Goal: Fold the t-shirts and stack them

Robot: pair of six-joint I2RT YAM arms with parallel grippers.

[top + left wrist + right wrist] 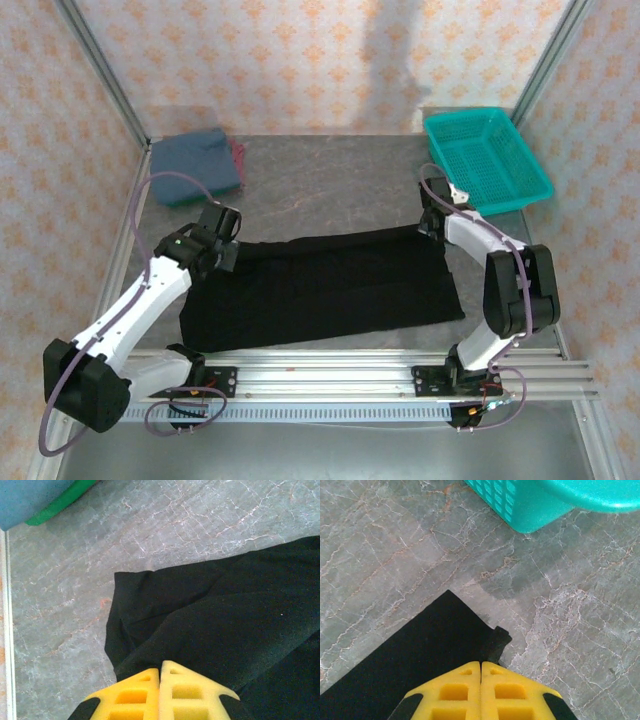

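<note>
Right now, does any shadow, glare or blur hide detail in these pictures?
Top external: a soft shadow on the back wall, black t-shirt nearly featureless. Left wrist: sharp, its folds show. Right wrist: sharp, the teal basket shades the table.

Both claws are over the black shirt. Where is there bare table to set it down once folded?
The far strip of table, bordered by the stack, the basket and the black shirt, is free. Crowded: both far corners, and the middle under the shirt, where the left claw and right claw hover over its far corners.
</note>
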